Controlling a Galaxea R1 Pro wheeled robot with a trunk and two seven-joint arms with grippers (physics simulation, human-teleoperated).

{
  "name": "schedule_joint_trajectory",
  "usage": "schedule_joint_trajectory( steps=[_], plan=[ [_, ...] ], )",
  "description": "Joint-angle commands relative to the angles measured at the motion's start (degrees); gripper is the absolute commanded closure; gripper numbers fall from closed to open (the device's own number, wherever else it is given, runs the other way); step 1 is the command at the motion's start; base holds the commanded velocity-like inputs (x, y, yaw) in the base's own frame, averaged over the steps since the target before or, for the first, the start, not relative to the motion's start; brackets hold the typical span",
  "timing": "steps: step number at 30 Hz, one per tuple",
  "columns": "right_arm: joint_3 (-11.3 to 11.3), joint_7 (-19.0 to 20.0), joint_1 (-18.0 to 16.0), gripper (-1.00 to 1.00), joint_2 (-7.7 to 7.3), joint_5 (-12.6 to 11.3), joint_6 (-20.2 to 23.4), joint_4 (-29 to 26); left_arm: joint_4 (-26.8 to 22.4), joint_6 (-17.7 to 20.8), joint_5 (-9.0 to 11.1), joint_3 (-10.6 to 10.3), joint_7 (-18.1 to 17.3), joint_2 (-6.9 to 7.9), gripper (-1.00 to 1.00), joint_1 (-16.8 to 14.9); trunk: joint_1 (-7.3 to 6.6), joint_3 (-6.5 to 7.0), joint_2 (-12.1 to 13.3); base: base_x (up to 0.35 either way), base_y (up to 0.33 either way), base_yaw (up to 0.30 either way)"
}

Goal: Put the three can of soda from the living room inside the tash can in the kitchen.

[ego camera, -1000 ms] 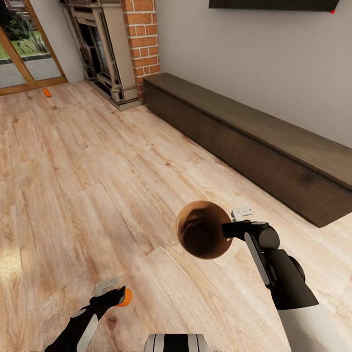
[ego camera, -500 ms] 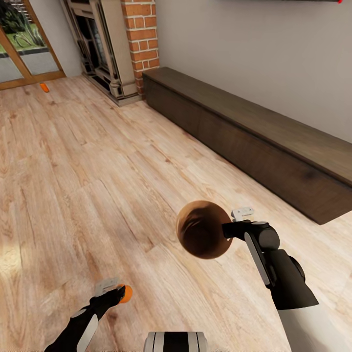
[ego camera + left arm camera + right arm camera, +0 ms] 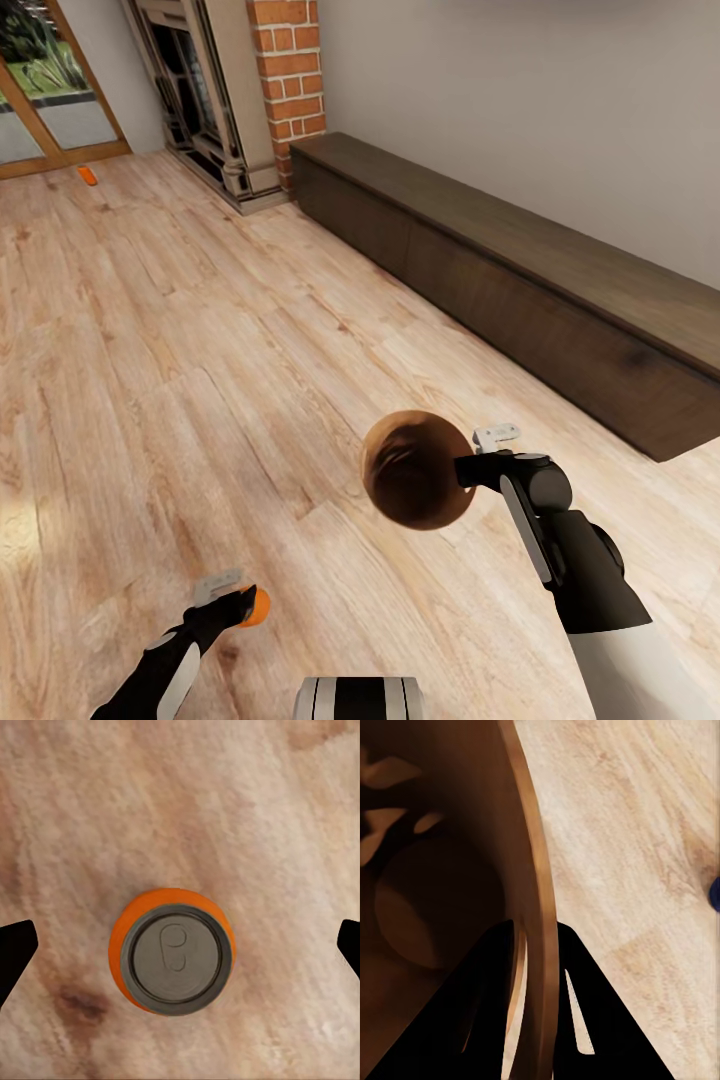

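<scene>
An orange can of soda point(image 3: 172, 951) stands upright on the wood floor, seen from straight above in the left wrist view. My left gripper point(image 3: 245, 603) hangs over it, open, with its dark fingertips point(image 3: 15, 949) wide apart on either side and not touching it. The same can point(image 3: 258, 606) shows at that gripper's tip in the head view. My right gripper point(image 3: 466, 470) is shut on the rim of the brown tash can point(image 3: 415, 483), one finger inside the wall point(image 3: 534, 870) and one outside. A second orange can point(image 3: 88, 176) lies far off by the glass door.
A long low dark-wood cabinet point(image 3: 520, 290) runs along the right wall. The brick fireplace point(image 3: 240, 100) stands at the back, with a glass door point(image 3: 50, 100) to its left. A sliver of something dark blue point(image 3: 715, 891) sits on the floor near the bin.
The whole view has shifted a little: fireplace, cabinet end and far can drifted up and left, and the television left the top edge. Both arms keep their pose.
</scene>
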Motion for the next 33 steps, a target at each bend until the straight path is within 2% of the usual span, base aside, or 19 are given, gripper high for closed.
schedule_joint_trajectory(
  steps=[1, 29, 33],
  plan=[
    [0.0, 0.3, 0.0, 1.00, 0.01, -1.3, 0.0, 0.0, 0.0, 0.0, 0.0, 0.0, 0.0, 0.00, -1.00, 0.0, 0.00, 0.00, 0.0, 0.023, 0.000, 0.000],
    [0.1, 0.3, 0.0, 1.00, 0.01, -1.3, 0.0, 0.0, 0.0, -0.1, 0.0, 0.0, 0.0, -0.01, -1.00, 0.0, 0.00, -2.19, 0.0, 0.002, 0.000, 0.000],
    [0.1, 0.3, 0.0, 1.00, 0.03, -1.3, 0.0, 0.0, 0.0, -0.1, 0.0, -0.1, 0.0, -0.02, -1.00, 0.0, 0.00, -2.29, 0.0, 0.155, 0.000, 0.000]
  ],
)
